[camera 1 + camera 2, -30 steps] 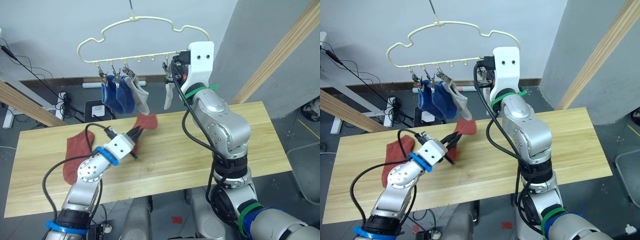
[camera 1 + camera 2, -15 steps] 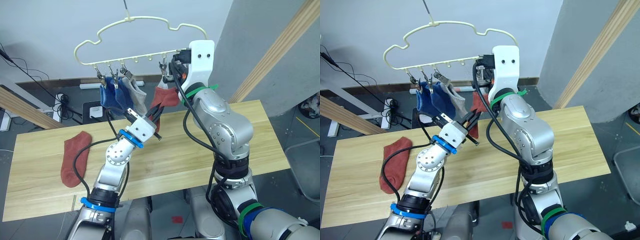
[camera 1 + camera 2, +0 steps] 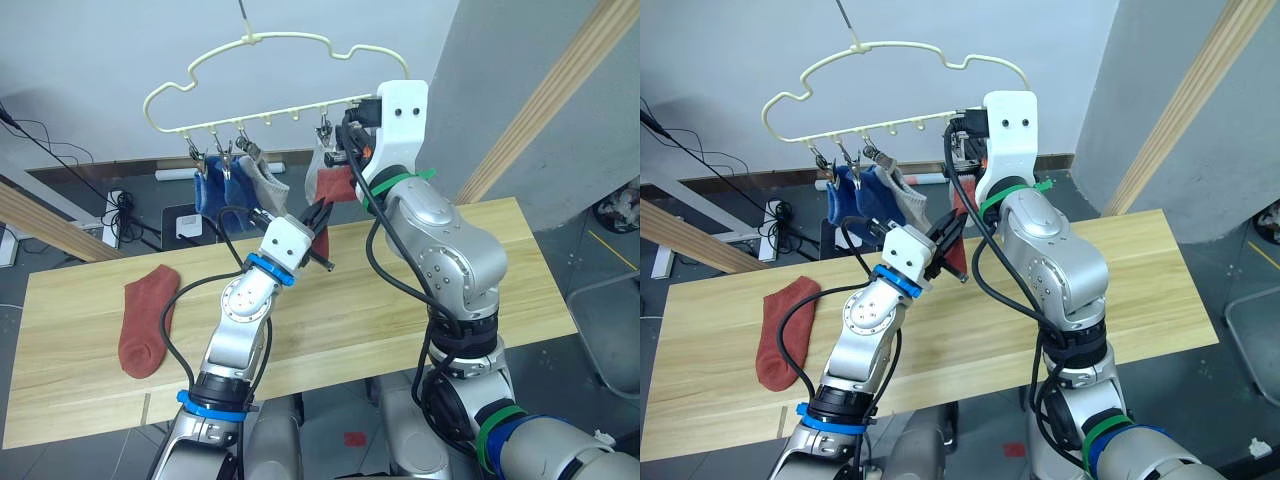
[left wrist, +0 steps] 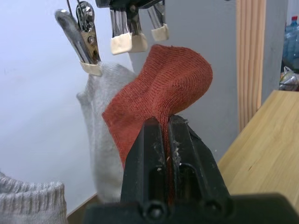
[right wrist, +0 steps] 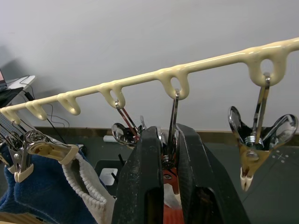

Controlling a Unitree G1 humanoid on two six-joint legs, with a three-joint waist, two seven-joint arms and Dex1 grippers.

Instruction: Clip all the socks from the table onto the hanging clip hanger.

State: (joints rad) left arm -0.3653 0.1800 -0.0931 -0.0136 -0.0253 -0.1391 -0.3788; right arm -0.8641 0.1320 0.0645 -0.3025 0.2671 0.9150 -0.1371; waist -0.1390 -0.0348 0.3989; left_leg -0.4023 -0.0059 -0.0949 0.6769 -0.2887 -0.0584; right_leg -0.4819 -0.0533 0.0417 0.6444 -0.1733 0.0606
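The pale-yellow clip hanger (image 3: 250,45) hangs above the table's (image 3: 420,310) far edge. Two blue socks (image 3: 213,190) and a grey sock (image 3: 268,182) are clipped at its left; a second grey sock (image 4: 100,140) hangs from a clip further right. My left gripper (image 3: 320,212) is shut on a rust-red sock (image 4: 163,88), held up just under the clips (image 4: 124,43). My right gripper (image 5: 167,140) is shut on one clip (image 5: 174,116) of the hanger's bar. Another rust-red sock (image 3: 145,320) lies flat at the table's left.
A free clip (image 5: 254,156) hangs on the bar beside the one I hold. Slanted wooden beams stand at the right (image 3: 545,105) and left (image 3: 50,215). Cables and a power strip (image 3: 125,205) lie on the floor behind the table.
My left arm has lifted the rust-red sock from just above the table up to the clips beside the right gripper. The right gripper has stayed at the hanger.
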